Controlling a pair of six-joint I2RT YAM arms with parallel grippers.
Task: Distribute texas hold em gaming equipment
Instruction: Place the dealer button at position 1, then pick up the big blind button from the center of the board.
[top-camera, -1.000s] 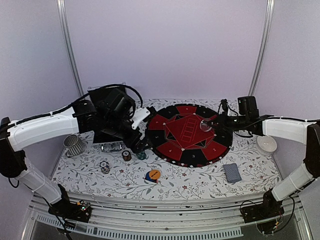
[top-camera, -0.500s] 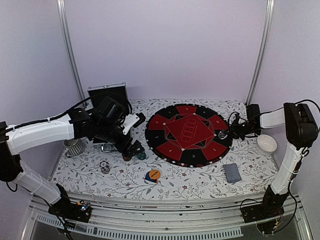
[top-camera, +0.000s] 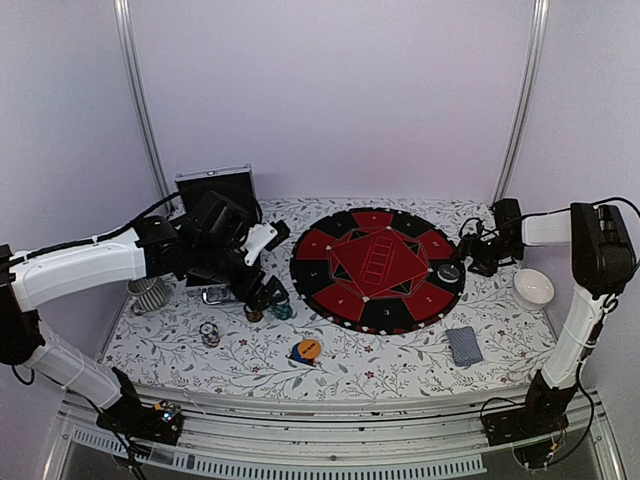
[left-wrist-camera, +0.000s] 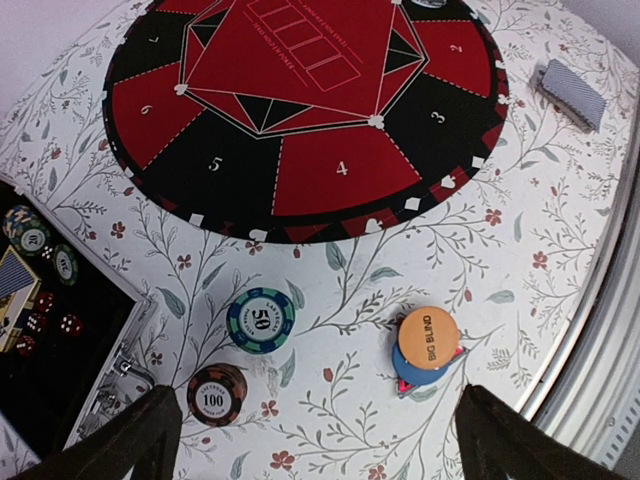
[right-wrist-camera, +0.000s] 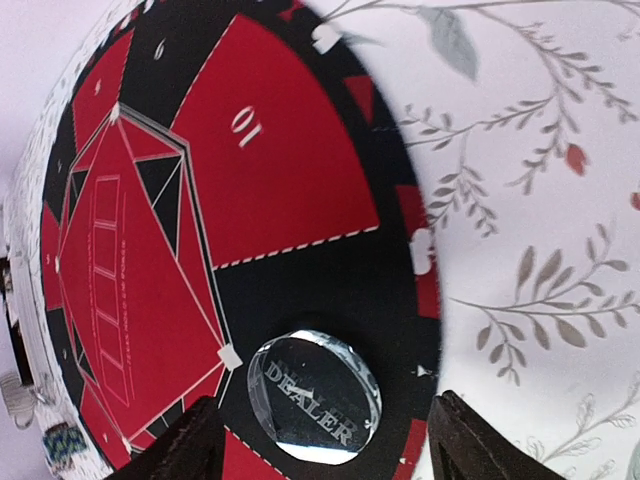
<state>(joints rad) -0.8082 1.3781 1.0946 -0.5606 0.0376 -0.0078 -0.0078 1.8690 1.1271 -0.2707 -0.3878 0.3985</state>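
Table (left-wrist-camera: 540, 250) with flower pattern carries the round red-and-black mat (left-wrist-camera: 300, 130). On the black rim of the mat, beside field 10, lies the clear DEALER button (right-wrist-camera: 313, 397). The right fingers (right-wrist-camera: 490, 445) stand apart, one on each side of it, holding nothing. The left fingers (left-wrist-camera: 520, 445) are wide apart above the teal chip (left-wrist-camera: 260, 320) and the brown chip (left-wrist-camera: 217, 394), which lie on the table near the black case (left-wrist-camera: 60, 340). The orange button (left-wrist-camera: 428, 338) lies near them.
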